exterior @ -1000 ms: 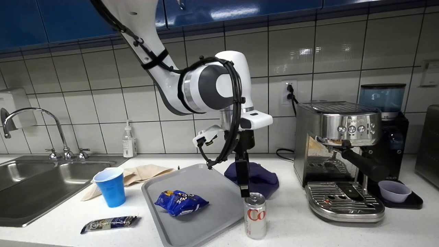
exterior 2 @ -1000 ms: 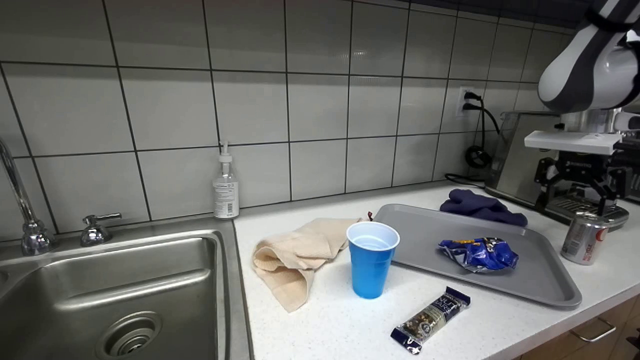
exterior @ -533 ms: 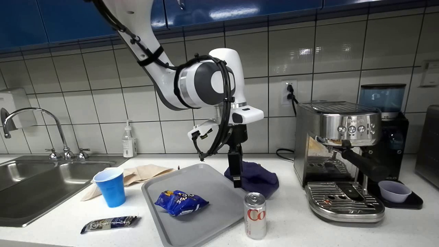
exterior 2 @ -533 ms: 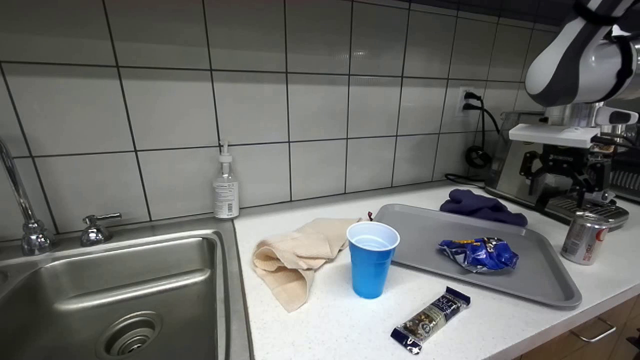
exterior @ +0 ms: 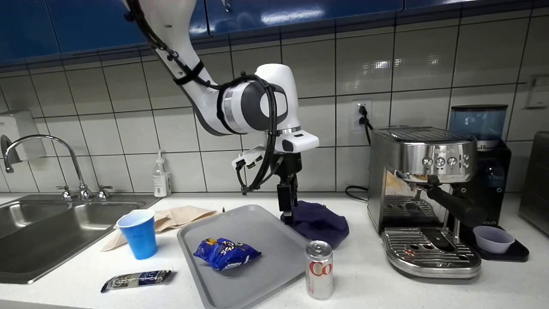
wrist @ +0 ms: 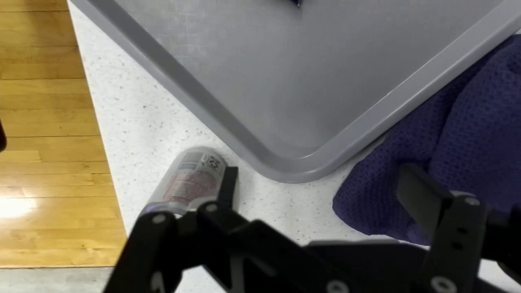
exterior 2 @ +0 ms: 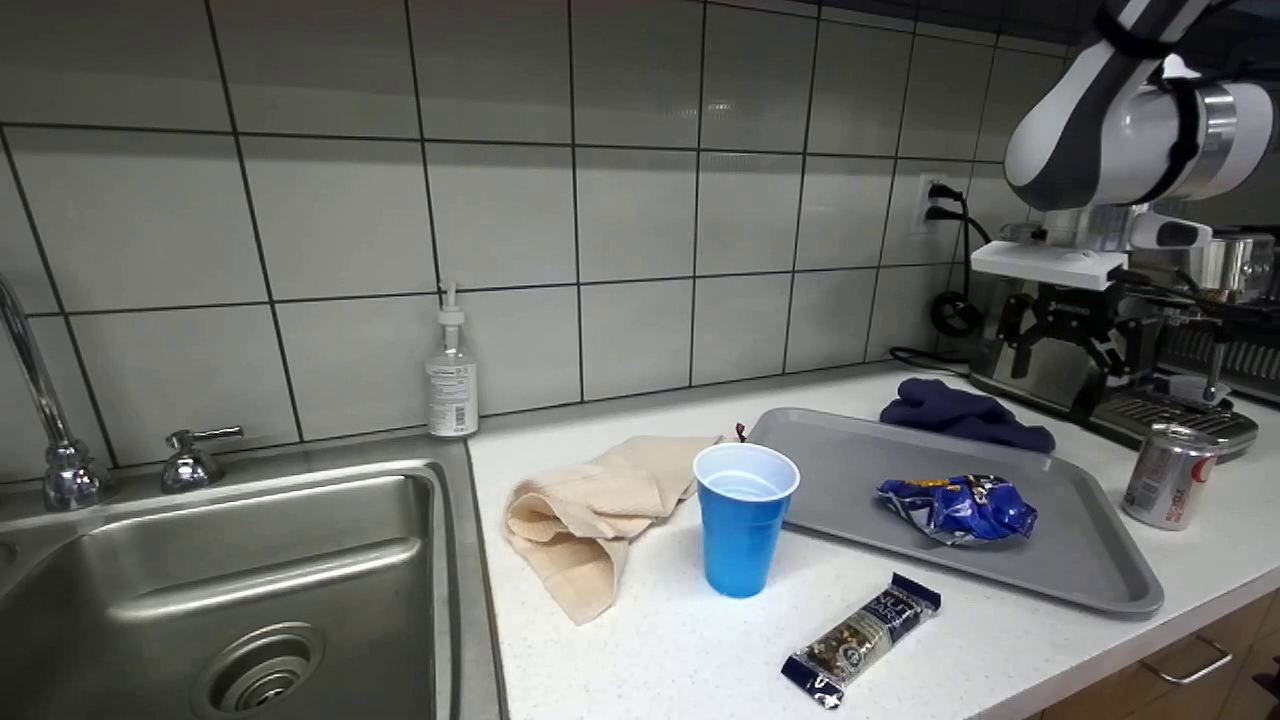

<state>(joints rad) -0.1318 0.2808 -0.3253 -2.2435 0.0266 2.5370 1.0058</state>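
My gripper (wrist: 319, 176) is open and empty, its fingers wide apart above the counter. In an exterior view the gripper (exterior: 288, 218) hangs in front of a crumpled purple cloth (exterior: 324, 225), beside the tray's back right edge. In the wrist view one finger overlaps the purple cloth (wrist: 378, 195) and the other overlaps a silver soda can (wrist: 191, 179); contact does not show. The can (exterior: 319, 274) stands upright by the corner of the grey tray (exterior: 274, 236). A blue snack bag (exterior: 227, 254) lies on the tray and also shows in an exterior view (exterior 2: 958, 512).
A blue cup (exterior 2: 742, 535), a nut bar (exterior 2: 862, 640) and a beige cloth (exterior 2: 600, 515) lie left of the tray. A sink (exterior 2: 230, 560) and soap bottle (exterior 2: 452, 385) are beyond. An espresso machine (exterior: 429, 171) and a lavender bowl (exterior: 493, 240) stand at right.
My arm and open gripper have moved left in both exterior views, and the fingers have gone from above the can to in front of the purple cloth. The objects have not moved.
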